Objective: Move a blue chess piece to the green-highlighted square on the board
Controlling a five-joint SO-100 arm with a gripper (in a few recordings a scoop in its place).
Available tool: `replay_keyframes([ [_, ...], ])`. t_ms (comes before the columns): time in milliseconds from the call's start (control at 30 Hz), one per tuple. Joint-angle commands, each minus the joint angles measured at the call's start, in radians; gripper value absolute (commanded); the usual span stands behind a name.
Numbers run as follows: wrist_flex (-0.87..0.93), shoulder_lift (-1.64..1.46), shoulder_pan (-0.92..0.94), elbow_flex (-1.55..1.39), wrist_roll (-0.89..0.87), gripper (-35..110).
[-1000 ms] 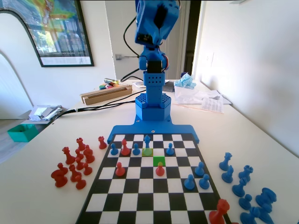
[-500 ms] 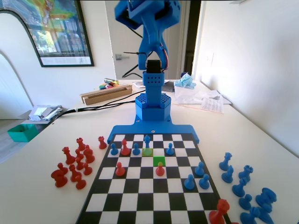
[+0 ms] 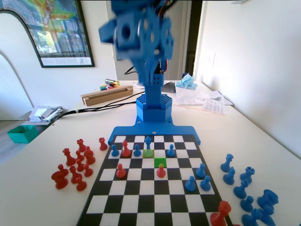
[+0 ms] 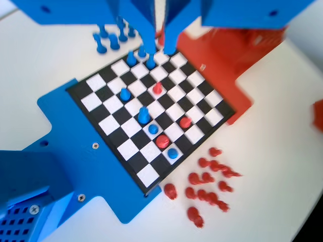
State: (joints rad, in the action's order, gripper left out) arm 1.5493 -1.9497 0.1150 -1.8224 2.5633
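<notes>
The blue chess piece (image 3: 148, 141) stands on the board's (image 3: 141, 188) third row from the far end, on a duller yellow-olive square (image 3: 148, 153). The green-highlighted square (image 3: 160, 162) lies one row nearer and one column to the right in the fixed view, with nothing on it. The blue arm's head (image 3: 136, 33) is blurred, high above the board's far end. In the wrist view my gripper (image 4: 160, 48) hangs far above the board (image 4: 75, 151), jaws a narrow gap apart, nothing between them. The blue chess piece (image 4: 144, 115) stands well below it, mid-board.
A red pawn (image 3: 161, 171) stands directly in front of the green square. Blue pawns (image 3: 137, 150) and red pieces (image 3: 126, 149) flank the blue chess piece. Captured red pieces (image 3: 75, 165) lie left of the board and blue ones (image 3: 244, 188) right.
The arm's head has tipped forward from upright and swung left in the fixed view, now motion-blurred. No piece on the board has moved.
</notes>
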Motion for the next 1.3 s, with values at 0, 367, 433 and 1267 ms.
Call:
replay_keyframes([
  [0,-0.040,0.040,0.025,-0.020,0.000,9],
  [367,-0.138,0.187,0.012,-0.057,-0.046,11],
  [433,-0.175,0.210,0.014,-0.069,-0.052,12],
  [1267,-0.505,0.334,-0.015,-0.304,-0.084,12],
])
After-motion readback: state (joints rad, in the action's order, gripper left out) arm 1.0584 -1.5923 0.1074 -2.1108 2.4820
